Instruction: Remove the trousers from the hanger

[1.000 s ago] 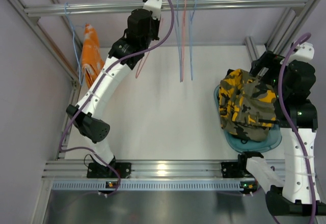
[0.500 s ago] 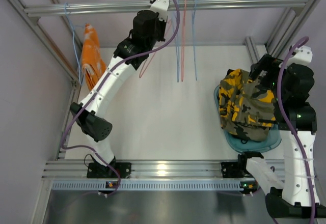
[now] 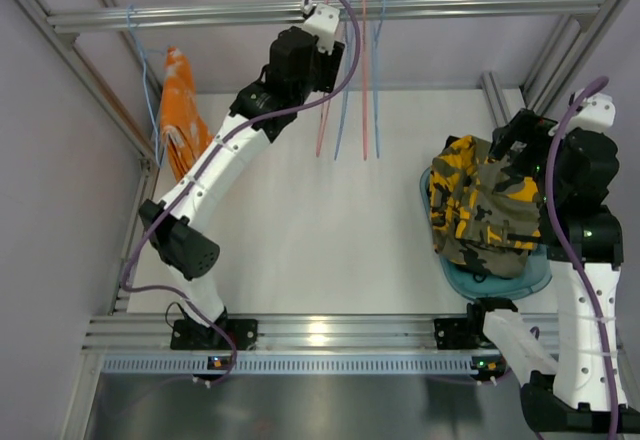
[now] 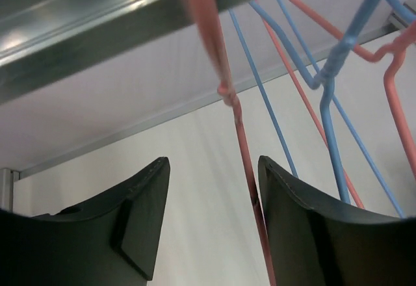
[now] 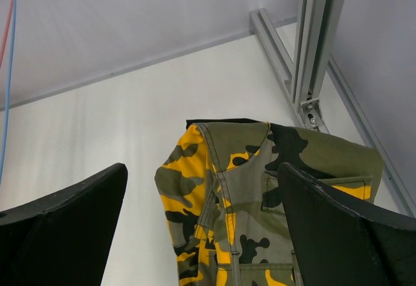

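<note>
Left fingers (image 4: 140,221): wide apart up at the rail (image 3: 200,15), pink hanger wire (image 4: 242,143) passing between them, not clamped. Right fingers (image 5: 65,234): likewise wide apart, holding nothing, above the camouflage trousers (image 3: 487,215) lying in the teal tray (image 3: 500,285) on the worktop (image 3: 330,240), right side. Black cloth edge (image 5: 224,121) showing at their far side.

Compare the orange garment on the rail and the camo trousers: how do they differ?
Pose: the orange garment hangs down from the rail at the left. The camouflage trousers lie crumpled in the teal tray at the right.
Look: the orange garment is orange with pale markings, while the camouflage trousers are olive-green with yellow and dark patches.
Spread: the orange garment is a narrow drape, and the camouflage trousers are a broad heap.
Shared: both are soft cloth.
</note>
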